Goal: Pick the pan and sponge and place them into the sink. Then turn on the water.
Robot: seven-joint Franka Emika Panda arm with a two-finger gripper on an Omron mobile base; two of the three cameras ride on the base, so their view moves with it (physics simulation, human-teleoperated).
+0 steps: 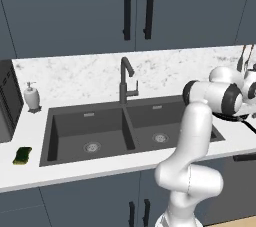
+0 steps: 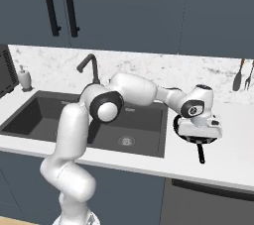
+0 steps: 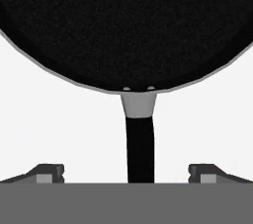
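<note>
Plain white counter (image 1: pixel 75 78) runs under dark cabinets, and you have one sink (image 1: pixel 50 136) with two basins, one gooseneck faucet (image 1: pixel 125 78), one soap dispenser (image 1: pixel 32 96), one sponge (image 1: pixel 22 155) and one pan (image 3: pixel 123 25) to count. Two utensils (image 2: pixel 244 75) hang on the wall beyond your tool, on its far side from the sink.

Your gripper (image 2: pixel 199 140) hangs low over the counter just past the sink's right rim, pointing down. In the hand view its two fingertips (image 3: pixel 47 172) stand wide apart, one on each side of the pan's black handle (image 3: pixel 140 149); neither tip touches the handle, so you hold nothing. The handle runs straight up the middle between them to a grey neck, and the round black bowl of the pan lies directly ahead of the tips. In the right base view the pan's rim peeks out beneath the hand and the handle's end (image 2: pixel 201 155) sticks out toward you from under it.

Both basins lie to the left of your tool, beside it. The sponge sits well apart from the gripper, on the counter beyond the sink's far left rim, and the soap dispenser stands behind it by the wall.
</note>
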